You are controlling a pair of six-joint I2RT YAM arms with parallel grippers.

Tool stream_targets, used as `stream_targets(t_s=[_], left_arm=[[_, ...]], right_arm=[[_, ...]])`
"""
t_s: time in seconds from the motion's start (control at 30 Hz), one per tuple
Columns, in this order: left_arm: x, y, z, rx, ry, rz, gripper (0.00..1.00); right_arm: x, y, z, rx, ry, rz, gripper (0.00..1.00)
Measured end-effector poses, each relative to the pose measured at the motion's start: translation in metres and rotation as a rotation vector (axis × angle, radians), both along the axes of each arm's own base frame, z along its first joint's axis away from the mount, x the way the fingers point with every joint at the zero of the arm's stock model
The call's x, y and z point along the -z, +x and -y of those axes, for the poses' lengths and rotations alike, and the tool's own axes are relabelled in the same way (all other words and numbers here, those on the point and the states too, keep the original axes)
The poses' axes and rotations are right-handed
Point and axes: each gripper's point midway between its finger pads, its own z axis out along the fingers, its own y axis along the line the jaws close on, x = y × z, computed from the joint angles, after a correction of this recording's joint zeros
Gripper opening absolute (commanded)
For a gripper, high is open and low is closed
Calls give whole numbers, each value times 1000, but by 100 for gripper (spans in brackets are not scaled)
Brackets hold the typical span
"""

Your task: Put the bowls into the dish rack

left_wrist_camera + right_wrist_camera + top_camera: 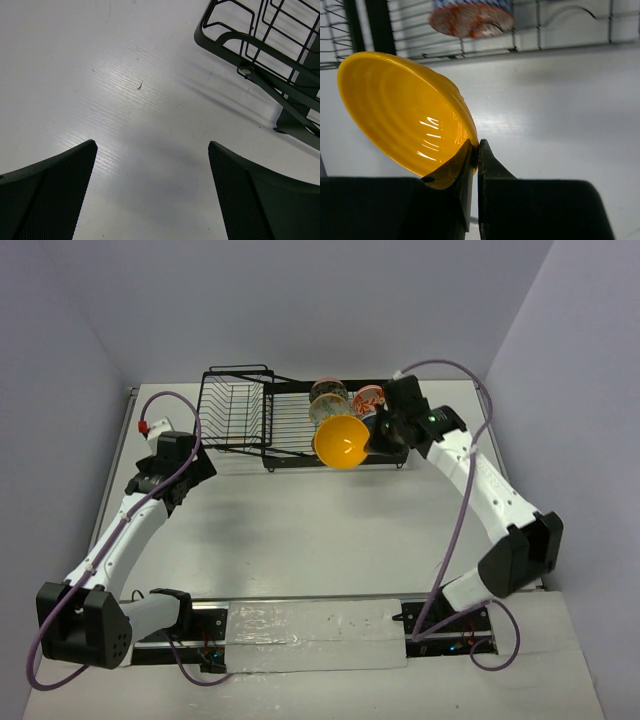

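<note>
The left gripper (151,146) hangs open over the table (100,75) toward the far-left corner. The right gripper (475,146) pinches the yellow bowl (405,110) by its rim. The bowl is on edge at the near rail of the rack (235,410) by the far edge, and its dividers lie directly beyond, beside several racked bowls (330,398).

The white, faintly ribbed plastic table (300,530) spreads beneath the widely parted left jaws, with a small dark scratch (140,85) on its surface ahead of them. A black wire dish rack (240,410), a long rectangular tray with a basket end, stands directly on the table. Its rounded corner and a foot sit ahead and to the right of the left jaws, and its front rail runs across beyond the right jaws. Well behind both pairs of jaws, between the arm bases, a pale crinkled sheet (320,635) lies flat along the near edge.
</note>
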Motion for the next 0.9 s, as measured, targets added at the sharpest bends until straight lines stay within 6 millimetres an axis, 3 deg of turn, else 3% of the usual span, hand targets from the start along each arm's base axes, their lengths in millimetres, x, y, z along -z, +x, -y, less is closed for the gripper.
stream_targets(t_s=[0.2,0.47,0.63,0.9], left_arm=[[-1,-1,-2,-9,7,1,99],[-3,-3,-6,-22,18,5,99],[-3,-3,-6,-23,17,4,99],[-1,-3,-5,-23,18,-2,98]], right_arm=[[-25,61,-53,-64,21,38,0],[-33,135,-121,-131,100,61,0],[-23,137,-134,-153,143,23,0],[-34,137,-163,-252,256,58,0]])
